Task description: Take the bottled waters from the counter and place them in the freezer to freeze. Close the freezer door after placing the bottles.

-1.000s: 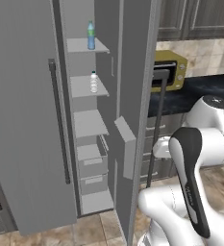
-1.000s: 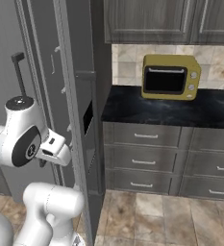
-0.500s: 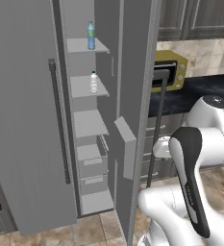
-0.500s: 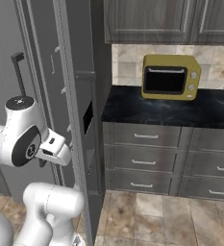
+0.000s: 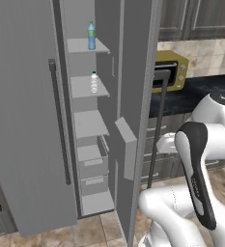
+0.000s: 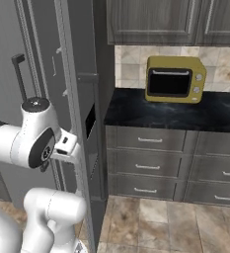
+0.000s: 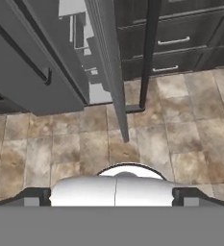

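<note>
Both bottled waters stand inside the open freezer (image 5: 32,120). The one with a green cap and blue label (image 5: 91,35) is on the top shelf, and the whitish ribbed one (image 5: 94,82) is on the shelf below. The freezer's right door (image 5: 135,96) stands swung out towards me, its long dark handle (image 5: 157,125) facing the counter (image 6: 175,111). My gripper (image 7: 114,196) points down at the floor in front of that door's lower edge (image 7: 114,86). Its fingertips (image 7: 36,196) are spread wide, open, with nothing between them.
A yellow toaster oven (image 6: 174,79) sits on the black counter under dark upper cabinets (image 6: 156,20). Grey drawers (image 6: 148,165) run below the counter. The freezer's left door (image 5: 22,111) is closed. Tiled floor (image 7: 180,139) spreads in front of the open door.
</note>
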Robot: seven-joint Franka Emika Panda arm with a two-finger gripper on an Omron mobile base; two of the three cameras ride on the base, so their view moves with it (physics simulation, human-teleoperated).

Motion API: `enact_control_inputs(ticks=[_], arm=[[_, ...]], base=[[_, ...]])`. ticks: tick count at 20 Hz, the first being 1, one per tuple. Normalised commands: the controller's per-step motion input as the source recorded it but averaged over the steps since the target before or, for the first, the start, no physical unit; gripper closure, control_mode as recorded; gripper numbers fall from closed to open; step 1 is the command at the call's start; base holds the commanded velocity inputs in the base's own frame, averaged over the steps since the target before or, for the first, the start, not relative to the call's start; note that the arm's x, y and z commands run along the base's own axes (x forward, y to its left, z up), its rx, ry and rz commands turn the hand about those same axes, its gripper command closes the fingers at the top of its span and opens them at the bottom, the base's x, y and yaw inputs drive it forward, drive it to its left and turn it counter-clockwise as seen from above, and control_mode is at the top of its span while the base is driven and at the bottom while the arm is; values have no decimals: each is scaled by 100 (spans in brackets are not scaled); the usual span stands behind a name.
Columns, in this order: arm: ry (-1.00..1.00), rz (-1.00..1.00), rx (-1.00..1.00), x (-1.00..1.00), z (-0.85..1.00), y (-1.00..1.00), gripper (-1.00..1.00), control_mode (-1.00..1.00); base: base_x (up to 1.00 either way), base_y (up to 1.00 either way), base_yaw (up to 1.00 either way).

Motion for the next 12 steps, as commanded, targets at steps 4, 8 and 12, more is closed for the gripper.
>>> enact_control_inputs(ticks=[4,8,12], arm=[[-17,27,2,16,0,-53,-100,-100],[-12,38,0,58,-18,-38,-100,-100],[-19,35,0,55,-29,-30,-100,-100]], base=[[0,0,0],[0,0,0],[0,0,0]])
